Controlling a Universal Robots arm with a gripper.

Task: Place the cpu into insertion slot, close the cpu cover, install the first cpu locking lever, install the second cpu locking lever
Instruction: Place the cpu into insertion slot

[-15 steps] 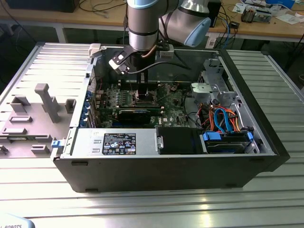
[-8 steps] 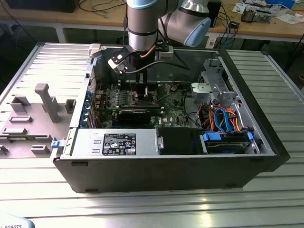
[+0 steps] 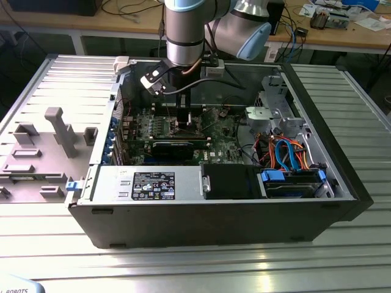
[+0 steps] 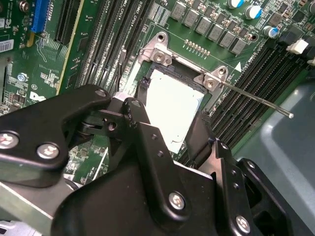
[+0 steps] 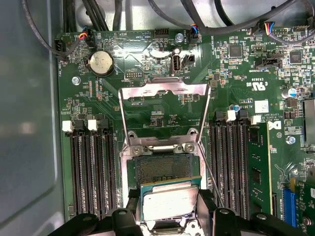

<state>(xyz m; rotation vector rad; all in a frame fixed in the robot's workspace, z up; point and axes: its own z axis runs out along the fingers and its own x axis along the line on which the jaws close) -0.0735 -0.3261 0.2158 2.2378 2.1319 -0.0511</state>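
Step one in hand: cpu cover (image 5: 129, 115) swung open, insertion slot (image 5: 162, 168) partly bare, cpu (image 5: 170, 196) just above it, gripped on two sides by the tool (image 5: 170, 206); seating likely needs squaring to the recess, locking lever (image 5: 210, 177) beside.

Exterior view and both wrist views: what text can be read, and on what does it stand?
Little can be quoted reliably.
The black label on the power supply: print too small.
The motherboard silkscreen, in both wrist views: too small, blurred.
The white sticker on it: unreadable.
The cpu top, held in the end effector: no legible marking.
The white object, exterior view's lower left corner: lettering cut off, "ROBOTS" readable.
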